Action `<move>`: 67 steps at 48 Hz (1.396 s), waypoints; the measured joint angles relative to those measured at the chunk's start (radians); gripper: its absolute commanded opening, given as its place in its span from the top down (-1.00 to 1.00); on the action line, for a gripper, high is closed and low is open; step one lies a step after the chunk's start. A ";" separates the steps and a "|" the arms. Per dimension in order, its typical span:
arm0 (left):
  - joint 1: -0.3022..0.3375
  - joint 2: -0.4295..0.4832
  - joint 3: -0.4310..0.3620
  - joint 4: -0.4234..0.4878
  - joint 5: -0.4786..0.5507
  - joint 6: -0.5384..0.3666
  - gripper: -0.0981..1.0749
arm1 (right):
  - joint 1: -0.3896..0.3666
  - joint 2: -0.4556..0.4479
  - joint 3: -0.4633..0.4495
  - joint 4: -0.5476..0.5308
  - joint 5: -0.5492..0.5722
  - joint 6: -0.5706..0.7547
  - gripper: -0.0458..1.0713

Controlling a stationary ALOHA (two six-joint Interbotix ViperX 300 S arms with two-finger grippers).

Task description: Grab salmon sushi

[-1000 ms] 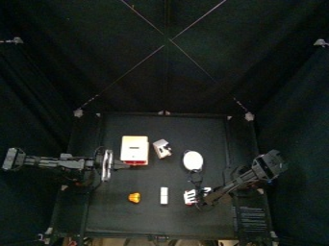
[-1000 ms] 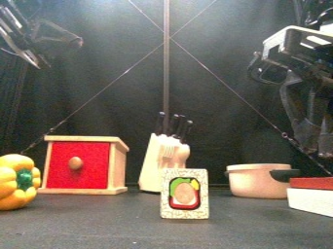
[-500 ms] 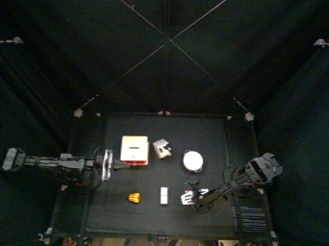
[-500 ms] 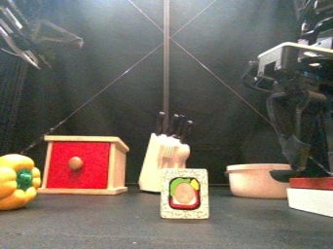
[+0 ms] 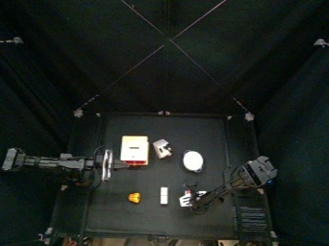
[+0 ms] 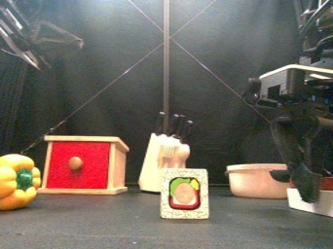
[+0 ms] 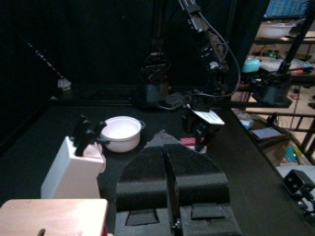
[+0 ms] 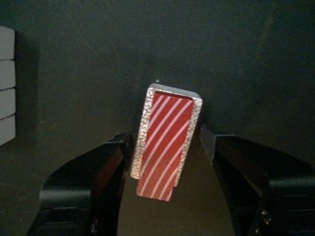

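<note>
The salmon sushi [image 8: 169, 138], a red-pink striped oblong with a whitish edge, lies on the black table. In the right wrist view it sits between the open jaws of my right gripper [image 8: 171, 141], one jaw on each side, close to its long edges. In the top view the right gripper [image 5: 195, 199] is low at the table's front right and covers the sushi. In the front view it [image 6: 307, 183] hangs down to the table at the far right. My left gripper [image 7: 172, 175] is shut and empty at the table's left side [image 5: 108, 165].
A red-fronted wooden box [image 6: 86, 163], a knife block [image 6: 166, 160] and a white round dish [image 6: 260, 180] stand mid-table. A yellow pepper [image 6: 16, 181] and a sushi piece standing on edge [image 6: 184, 193] are near the front. A white piece [image 8: 6, 83] lies beside the salmon sushi.
My right gripper has come down from above the table to table level, its open jaws now around the salmon sushi. The left arm has not moved.
</note>
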 measured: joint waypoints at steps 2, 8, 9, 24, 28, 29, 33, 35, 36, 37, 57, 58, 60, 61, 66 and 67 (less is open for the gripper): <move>-0.002 0.002 0.000 -0.002 -0.002 -0.002 0.88 | -0.002 0.006 0.002 0.000 -0.012 -0.002 -0.71; -0.002 0.002 0.000 0.000 -0.002 0.000 0.88 | -0.005 0.008 0.008 0.005 -0.025 -0.003 -0.68; -0.002 0.002 0.000 -0.002 -0.002 0.000 0.88 | -0.005 0.009 0.009 0.006 -0.026 -0.005 -0.67; 0.000 0.002 0.000 0.000 -0.002 0.000 0.88 | -0.009 0.008 0.012 0.006 -0.029 -0.005 -0.27; 0.000 0.002 0.003 0.000 -0.002 0.002 0.88 | -0.012 0.006 0.012 0.008 -0.029 -0.005 -0.20; 0.000 0.002 0.005 -0.002 -0.002 0.003 0.88 | -0.012 0.006 0.012 0.008 -0.029 -0.005 -0.19; 0.000 0.002 0.006 -0.002 -0.002 0.005 0.88 | -0.017 0.003 0.014 0.006 -0.032 -0.005 -0.17; 0.005 0.002 0.005 -0.002 0.000 0.005 0.88 | -0.020 0.000 0.015 0.003 -0.035 -0.005 -0.17; 0.008 0.002 0.006 -0.002 0.000 0.005 0.88 | -0.021 0.000 0.017 0.003 -0.035 -0.005 -0.17; 0.009 0.002 0.006 0.000 0.000 0.005 0.88 | -0.023 -0.002 0.017 0.002 -0.035 -0.005 -0.17; 0.032 0.002 0.006 -0.002 0.000 0.003 0.88 | -0.028 -0.002 0.018 -0.008 -0.037 -0.005 -0.17; 0.032 0.000 0.006 0.000 0.000 0.003 0.88 | -0.028 -0.003 0.018 -0.009 -0.037 -0.003 -0.17; 0.034 0.002 0.006 0.000 -0.002 0.003 0.88 | -0.028 -0.002 0.018 -0.011 -0.037 -0.005 -0.17; 0.034 0.002 0.006 0.000 -0.002 0.005 0.88 | -0.028 -0.003 0.018 -0.012 -0.035 -0.003 -0.17; 0.038 0.002 0.006 0.000 -0.002 0.005 0.88 | -0.028 -0.002 0.018 -0.012 -0.035 -0.003 -0.17; 0.037 0.000 0.006 0.000 -0.002 0.005 0.88 | -0.028 -0.002 0.018 -0.012 -0.037 -0.003 -0.17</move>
